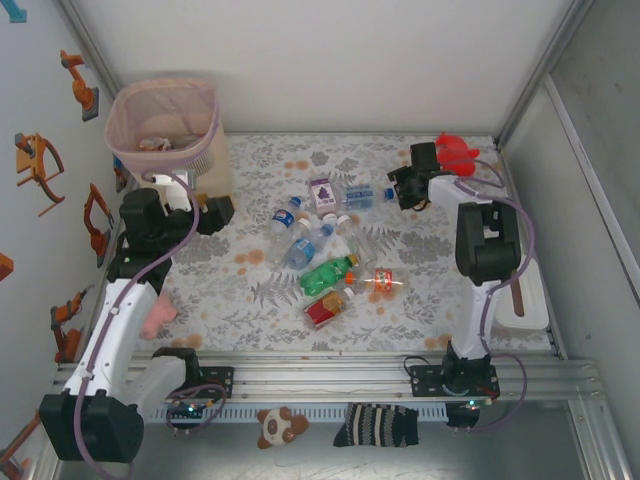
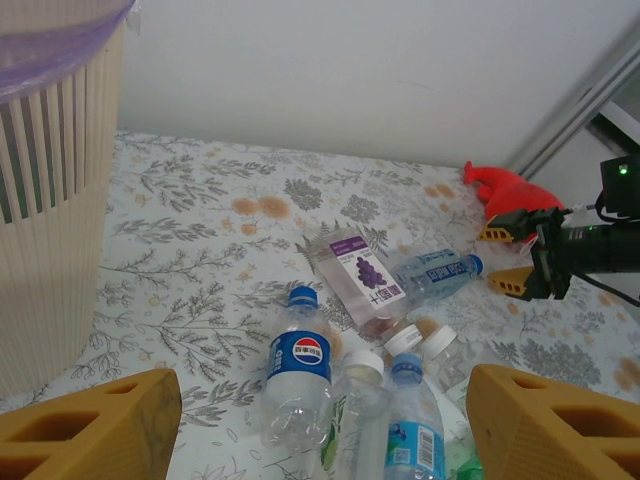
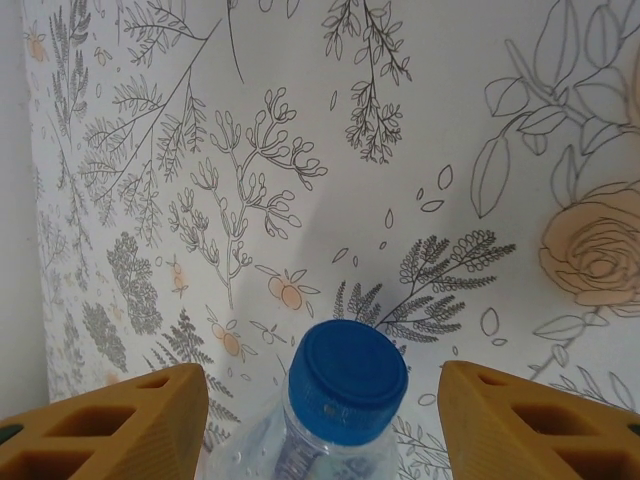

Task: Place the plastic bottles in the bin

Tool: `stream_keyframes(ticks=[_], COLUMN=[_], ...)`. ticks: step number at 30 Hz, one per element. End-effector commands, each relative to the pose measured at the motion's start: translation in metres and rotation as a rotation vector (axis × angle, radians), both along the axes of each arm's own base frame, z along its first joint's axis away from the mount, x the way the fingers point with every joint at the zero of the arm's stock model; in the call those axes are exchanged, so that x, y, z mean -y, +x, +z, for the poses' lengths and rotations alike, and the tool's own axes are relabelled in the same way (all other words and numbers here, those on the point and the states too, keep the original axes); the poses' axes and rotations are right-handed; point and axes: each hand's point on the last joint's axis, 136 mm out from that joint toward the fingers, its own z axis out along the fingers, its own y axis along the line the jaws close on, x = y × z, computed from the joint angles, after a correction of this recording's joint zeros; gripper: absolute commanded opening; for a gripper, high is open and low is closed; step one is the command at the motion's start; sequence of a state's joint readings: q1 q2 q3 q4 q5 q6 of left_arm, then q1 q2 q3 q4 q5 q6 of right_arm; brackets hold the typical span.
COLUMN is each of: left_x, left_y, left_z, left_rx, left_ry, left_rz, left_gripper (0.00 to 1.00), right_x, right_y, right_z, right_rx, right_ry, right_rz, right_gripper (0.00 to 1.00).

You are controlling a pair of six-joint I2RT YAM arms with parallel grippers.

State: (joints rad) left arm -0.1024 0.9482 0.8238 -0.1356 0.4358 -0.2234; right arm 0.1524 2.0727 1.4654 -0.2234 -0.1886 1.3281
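One at a time: lining up right gripper [image 2: 508, 258], jaws apart, either side of the blue-capped bottle [image 3: 347, 375] lying far right on the tabletop [image 1: 440, 290]. Next, likely: close on the neck, lift, carry across to the bin [image 1: 205, 160] at far left. Empty left gripper [image 2: 320, 425], also apart, beside the bin

light: bright, even | shadows: soft, faint | wrist close-ups: perhaps slightly blurred
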Motion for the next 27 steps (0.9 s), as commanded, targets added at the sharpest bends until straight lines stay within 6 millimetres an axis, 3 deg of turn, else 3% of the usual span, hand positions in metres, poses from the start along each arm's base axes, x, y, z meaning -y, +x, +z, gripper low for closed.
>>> stream_keyframes(ticks=[1,16,27], left_x=[0.003,0.001,0.004], left_y=[-0.001,-0.002,-0.002], left_z=[0.005,0.014,0.016], left_rx=[0.041,0.064,0.066], left_ry=[0.008,0.026,0.026], left_rz=[-0.027,-0.015,-0.021], left_gripper=[0.75,0.74,0.74], right_x=[-0.004,-0.011,-0.008], right_y=[0.017,0.023,0.021], right_z=[0.007,-0.023,-0.021], right_rx=[0.032,-0.002,0.014], right_ry=[0.072,0.161,0.161], right_rz=[-0.045,-0.095,-0.111], right_gripper=[0.62,0.52,0.37])
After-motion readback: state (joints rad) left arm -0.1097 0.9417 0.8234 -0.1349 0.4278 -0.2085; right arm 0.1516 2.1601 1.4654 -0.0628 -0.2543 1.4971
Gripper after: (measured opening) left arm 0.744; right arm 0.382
